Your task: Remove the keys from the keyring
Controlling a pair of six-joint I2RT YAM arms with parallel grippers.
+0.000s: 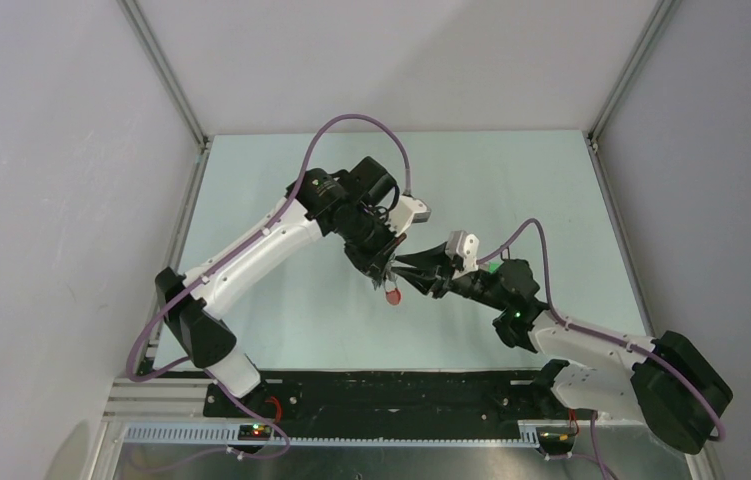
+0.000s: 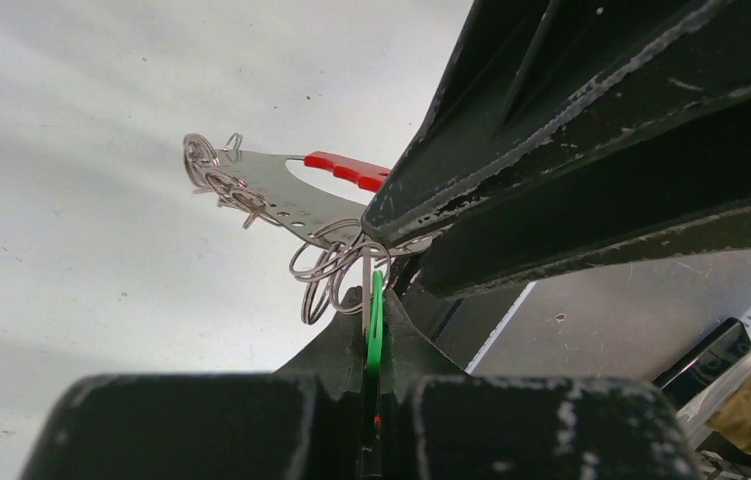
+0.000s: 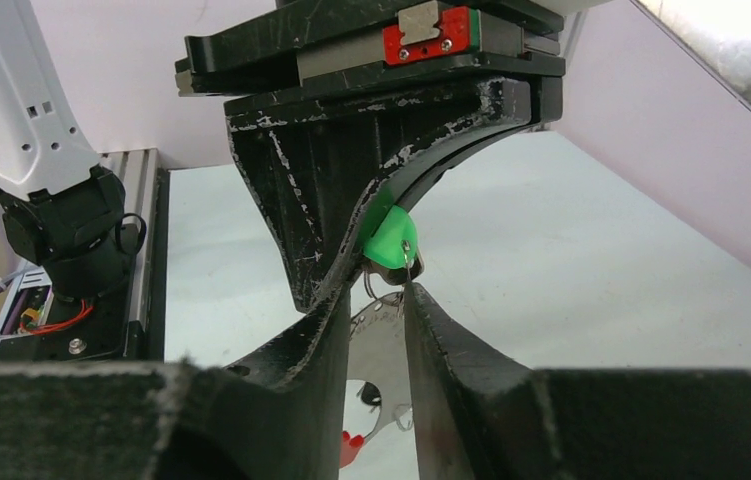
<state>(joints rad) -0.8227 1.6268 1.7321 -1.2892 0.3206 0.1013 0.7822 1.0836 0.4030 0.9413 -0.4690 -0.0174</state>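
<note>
The keyring hangs in mid-air between my two grippers. Its red band [image 1: 392, 296] dangles below them. In the left wrist view the red band [image 2: 346, 170] edges a grey metal tag [image 2: 281, 190], with silver wire rings [image 2: 331, 265] bunched at its near end. My left gripper [image 2: 376, 297] is shut on a key with a green head [image 2: 376, 310]. My right gripper [image 3: 379, 300] is closing on the wire rings right beside the green key head [image 3: 391, 240]. The tag [image 3: 376, 350] hangs behind its fingers. No blue key shows.
The pale green table [image 1: 281, 320] lies under the grippers. A black base rail [image 1: 401, 392] runs along the near edge. Grey walls with metal frame posts [image 1: 166, 70] stand left and right. The left arm's base [image 3: 61, 230] stands at the left of the right wrist view.
</note>
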